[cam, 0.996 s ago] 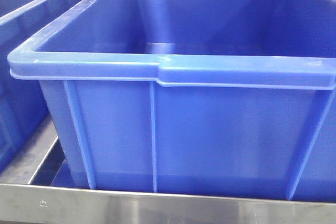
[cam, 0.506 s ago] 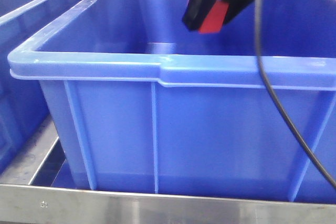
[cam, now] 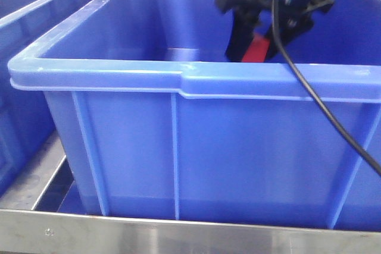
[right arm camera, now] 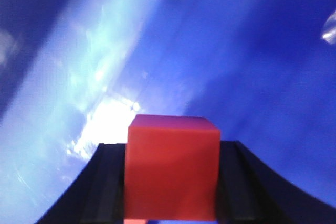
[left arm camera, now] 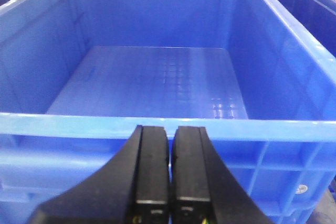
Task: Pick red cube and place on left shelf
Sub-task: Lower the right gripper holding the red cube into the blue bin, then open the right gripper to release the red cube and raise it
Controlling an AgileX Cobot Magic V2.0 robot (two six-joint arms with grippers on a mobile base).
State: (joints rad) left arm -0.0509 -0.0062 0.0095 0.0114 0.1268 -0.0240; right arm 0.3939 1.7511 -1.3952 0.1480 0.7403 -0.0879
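The red cube (cam: pixel 256 50) hangs inside the big blue bin (cam: pixel 119 73), just behind its near rim at the upper right. My right gripper (cam: pixel 255 55) is shut on it, with a black finger on each side. In the right wrist view the red cube (right arm camera: pixel 172 174) fills the gap of the right gripper (right arm camera: pixel 172 148) over blurred blue plastic. My left gripper (left arm camera: pixel 171 129) is shut on nothing and sits in front of the near rim of a blue bin (left arm camera: pixel 273 125) with nothing in it. I cannot tell which part is the left shelf.
A second blue bin (cam: pixel 41 4) stands to the left. Both rest on a metal rack whose front rail (cam: pixel 178 236) runs along the bottom. A black cable (cam: pixel 324 114) hangs from the right arm across the bin's front.
The right gripper with the red cube came in from the top and dropped lower and slightly right, down to the bin's near rim.
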